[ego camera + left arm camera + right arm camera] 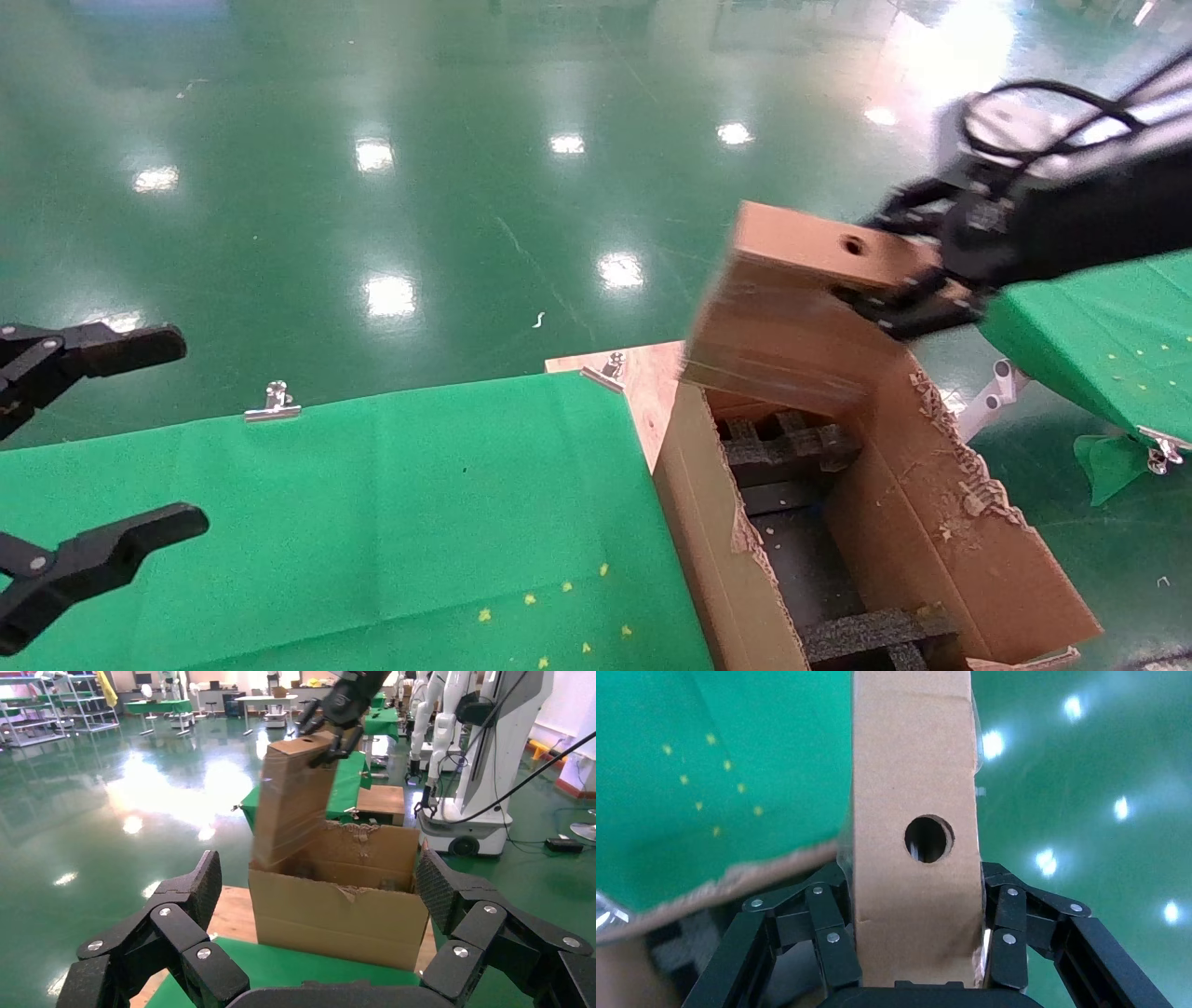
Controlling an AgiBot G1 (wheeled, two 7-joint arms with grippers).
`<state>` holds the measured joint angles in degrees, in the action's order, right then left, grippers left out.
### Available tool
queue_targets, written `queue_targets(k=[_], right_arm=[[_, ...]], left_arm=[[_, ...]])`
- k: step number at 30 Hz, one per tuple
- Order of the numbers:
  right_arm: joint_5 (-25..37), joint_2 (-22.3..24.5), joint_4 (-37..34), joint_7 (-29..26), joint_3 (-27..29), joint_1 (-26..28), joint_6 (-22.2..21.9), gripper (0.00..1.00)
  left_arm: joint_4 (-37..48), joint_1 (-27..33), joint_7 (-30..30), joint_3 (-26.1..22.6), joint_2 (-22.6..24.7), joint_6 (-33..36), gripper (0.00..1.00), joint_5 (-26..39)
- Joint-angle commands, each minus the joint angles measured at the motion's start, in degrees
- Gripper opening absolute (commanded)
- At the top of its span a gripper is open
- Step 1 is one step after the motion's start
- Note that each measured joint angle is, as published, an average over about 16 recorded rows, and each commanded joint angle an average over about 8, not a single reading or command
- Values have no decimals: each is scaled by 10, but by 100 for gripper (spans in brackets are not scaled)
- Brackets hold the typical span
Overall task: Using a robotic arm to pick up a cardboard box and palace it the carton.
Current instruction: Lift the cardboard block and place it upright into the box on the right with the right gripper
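My right gripper [917,270] is shut on the small cardboard box [801,308], gripping the narrow end with the round hole. The box hangs tilted, its lower end at the far end of the carton's [941,531] mouth. The carton is open, with ragged flaps and black foam inserts [875,629] inside. In the right wrist view the fingers [828,931] press both sides of the box [912,776], the gripper [912,903] centred on it. The left wrist view shows the box [292,797] entering the carton [337,917]. My left gripper [102,438] is open and empty at the far left, as its own view [320,885] shows.
The carton stands beside a green-clothed table [372,522] with metal clips [272,403] and a wooden board [643,373] at its far corner. A second green table [1099,335] lies right of the carton. Glossy green floor lies beyond. Other robots [485,755] stand behind.
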<state>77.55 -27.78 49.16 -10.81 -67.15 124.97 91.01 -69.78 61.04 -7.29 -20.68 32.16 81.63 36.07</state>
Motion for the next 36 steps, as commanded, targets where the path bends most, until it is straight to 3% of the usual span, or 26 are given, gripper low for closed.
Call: queue_targets(k=[1,9,15,22,36], right_arm=[[4,23,12,-10,-15,10,0,0],[7,116,53,-50,-63,-7,-10,0],[-3,160,70,-66,-84,-40,-35,0],[-31,180,83,-73,-95,-67,-65,0],[-32,174,81,-78,-96,-70,-69,0]], left_arm=[[0,0,0,0,0,0,100,0],[0,0,0,0,0,0,100,0],[0,0,0,0,0,0,100,0],[0,0,0,0,0,0,100,0],[0,0,0,0,0,0,100,0]])
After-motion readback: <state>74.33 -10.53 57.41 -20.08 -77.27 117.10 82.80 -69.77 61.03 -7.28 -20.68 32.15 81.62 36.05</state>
